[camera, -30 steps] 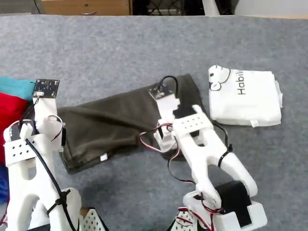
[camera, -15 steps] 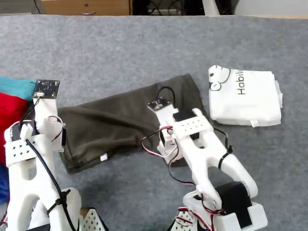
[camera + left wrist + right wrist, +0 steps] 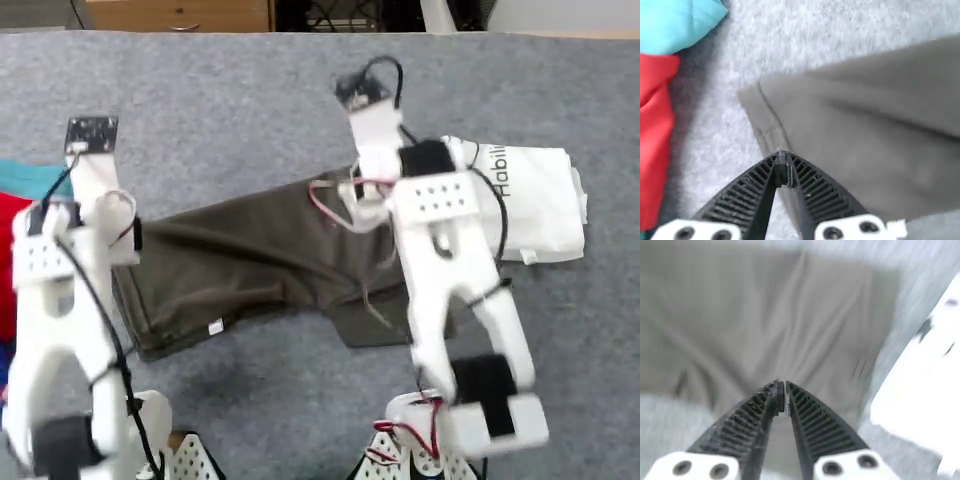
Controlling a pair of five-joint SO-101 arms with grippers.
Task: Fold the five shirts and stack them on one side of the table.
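Observation:
A dark olive shirt (image 3: 250, 260) lies spread across the middle of the grey carpet, with a flap (image 3: 380, 318) of it towards the front. My left gripper (image 3: 782, 160) is shut and hangs over the hem near the olive shirt's (image 3: 855, 140) left corner, which rests flat. My right gripper (image 3: 784, 390) is shut with nothing in it, well above the olive shirt's (image 3: 790, 320) right part. A folded white shirt (image 3: 530, 200) sits at the right, partly behind the right arm (image 3: 440, 200); the white shirt (image 3: 920, 400) is also beside the right gripper.
A red shirt (image 3: 8, 250) and a teal shirt (image 3: 25, 172) lie at the table's left edge, close to the left arm (image 3: 60, 270); both, red (image 3: 655, 125) and teal (image 3: 680, 20), lie just past the olive shirt's corner. Wooden furniture (image 3: 180, 15) stands behind the table.
The right arm has swung up and back towards the far side, clear of the olive shirt. The left arm has risen and reached a little farther back. The shirt's right part lies about where it was.

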